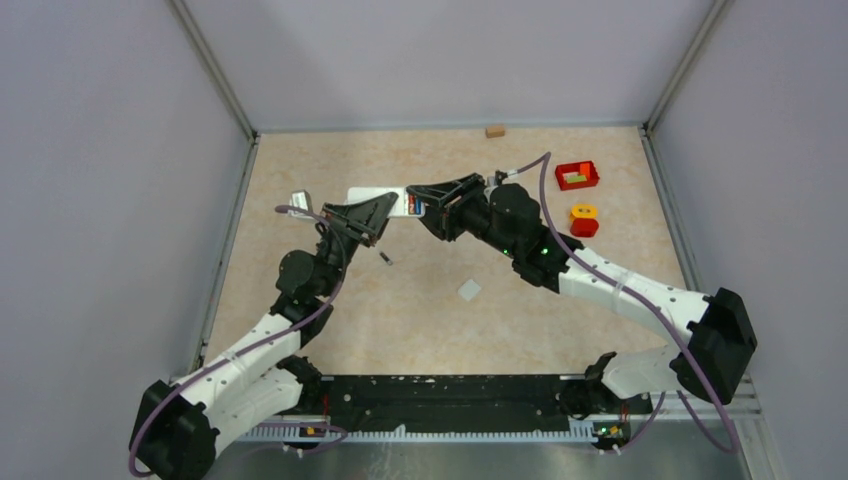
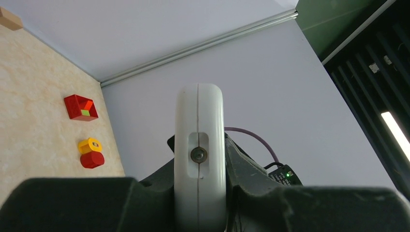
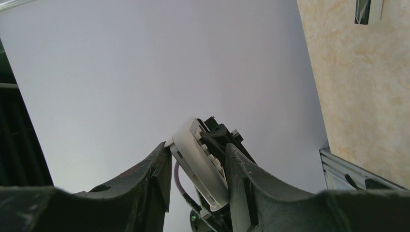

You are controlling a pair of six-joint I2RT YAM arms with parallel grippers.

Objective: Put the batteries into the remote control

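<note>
Left wrist first: staring straight at the remote (image 2: 199,125) end-on, stood on its edge, seam and a small screw facing the lens. Clamped tight in the left tool (image 2: 199,205), squeezed on both flat faces by the fingers (image 2: 77,203). Off to the side on the desk (image 2: 34,96), catching the red box (image 2: 80,107) with a green bit and an orange bit inside. Just nearer, a yellow-and-red block (image 2: 91,152); up in the corner, a wood block (image 2: 9,18).

Over to the right wrist: seeing the remote from its other end, tilted between the fingers. Closed on it with the right tool (image 3: 198,154), drawn in only to the remote's width, touching on both sides. Glimpsing a silver piece (image 3: 368,10) lying on the desk at the frame's top edge.

And from the top, getting what neither wrist gives: red and blue batteries (image 1: 413,208) seated in the remote's open bay, right at the right tool's tips. Placing the remote over the far half of the desk, a little left of centre, bridged between the two tools. Lifted clear, not resting.

Also only here: a dark sliver (image 1: 386,259) just on the near side of the left tool, too small to name. A white tile (image 1: 469,290) near mid-desk. Red box by the far right corner, silver piece toward the far left edge.
</note>
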